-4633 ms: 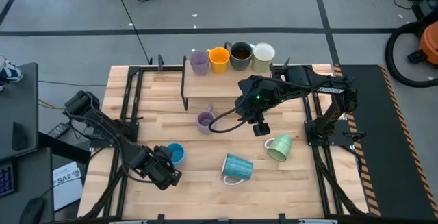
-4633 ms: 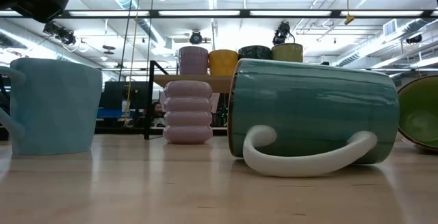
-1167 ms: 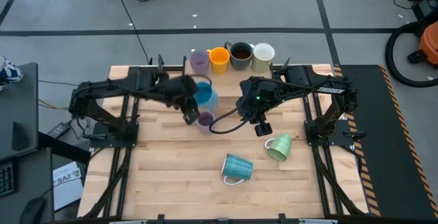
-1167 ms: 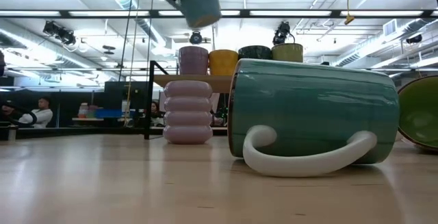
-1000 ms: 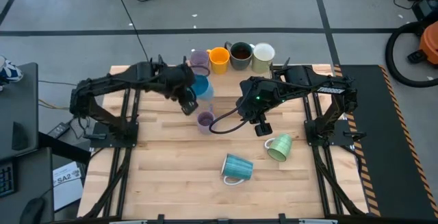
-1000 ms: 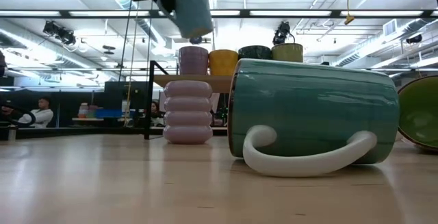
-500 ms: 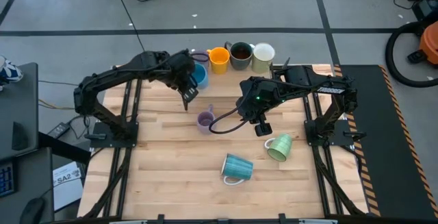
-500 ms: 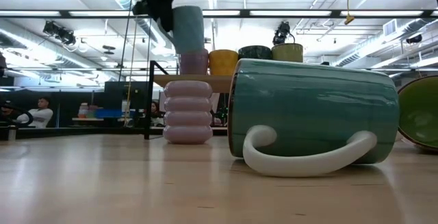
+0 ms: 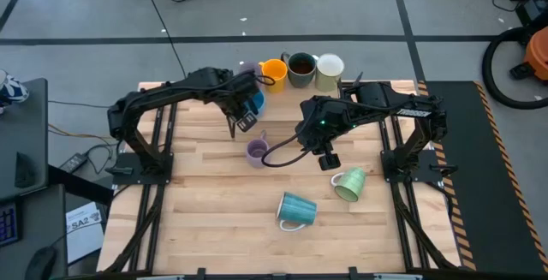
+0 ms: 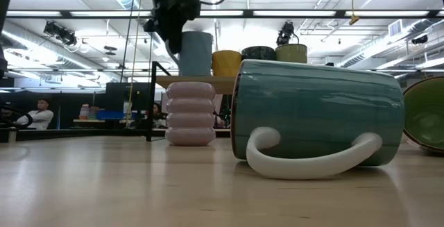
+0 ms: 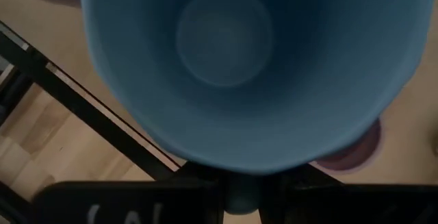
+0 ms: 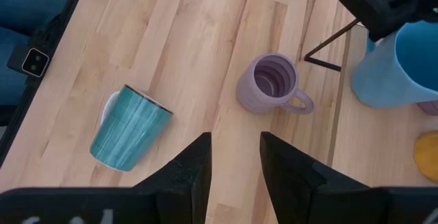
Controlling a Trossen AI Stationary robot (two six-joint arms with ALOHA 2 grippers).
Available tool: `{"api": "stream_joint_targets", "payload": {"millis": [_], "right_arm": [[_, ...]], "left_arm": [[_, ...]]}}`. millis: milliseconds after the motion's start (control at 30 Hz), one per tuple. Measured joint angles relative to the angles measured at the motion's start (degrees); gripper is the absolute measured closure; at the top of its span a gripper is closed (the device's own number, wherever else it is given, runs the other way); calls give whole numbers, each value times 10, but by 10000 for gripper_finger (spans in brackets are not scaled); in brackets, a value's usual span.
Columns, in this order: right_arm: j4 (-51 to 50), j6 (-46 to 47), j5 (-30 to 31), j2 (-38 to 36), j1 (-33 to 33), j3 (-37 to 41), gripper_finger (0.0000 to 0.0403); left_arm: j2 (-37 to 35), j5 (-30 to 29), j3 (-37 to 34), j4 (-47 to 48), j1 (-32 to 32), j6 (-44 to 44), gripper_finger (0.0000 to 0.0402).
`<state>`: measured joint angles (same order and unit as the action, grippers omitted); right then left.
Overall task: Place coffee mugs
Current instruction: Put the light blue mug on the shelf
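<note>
Nearest the table's front edge, the teal mug (image 9: 295, 210) lies on its side, white handle down, with the pale green mug (image 9: 349, 184) tipped over just beside it toward my right arm. Farther in, the ribbed lavender mug (image 9: 257, 151) stands upright on the boards. My right gripper (image 9: 324, 157) hangs above the table between those mugs, fingers parted and empty. Beyond, my left gripper (image 9: 243, 111) is clamped on the blue mug (image 9: 252, 100), holding it upright at the raised shelf (image 10: 201, 81), next to the orange mug (image 9: 273, 72), dark brown mug (image 9: 301, 68) and cream mug (image 9: 329, 70).
</note>
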<state>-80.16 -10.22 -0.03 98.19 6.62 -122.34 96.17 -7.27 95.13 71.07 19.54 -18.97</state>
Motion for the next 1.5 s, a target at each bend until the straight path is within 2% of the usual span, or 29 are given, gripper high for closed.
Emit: {"api": "stream_joint_targets", "payload": {"millis": [267, 633, 767, 1100, 1500], "right_arm": [[0, 0, 0, 0, 0, 0, 273], [0, 0, 0, 0, 0, 0, 272], [0, 0, 0, 0, 0, 0, 273], [0, 0, 0, 0, 0, 0, 273], [-1, 0, 0, 0, 0, 0, 273]], "left_arm": [[3, -4, 0, 10, 13, -43, 344], [3, -6, 0, 15, 15, -29, 340], [2, -8, 0, 17, 15, -29, 324], [2, -6, 0, 17, 15, -27, 253], [-6, -4, 1, 18, 14, -27, 246]]}}
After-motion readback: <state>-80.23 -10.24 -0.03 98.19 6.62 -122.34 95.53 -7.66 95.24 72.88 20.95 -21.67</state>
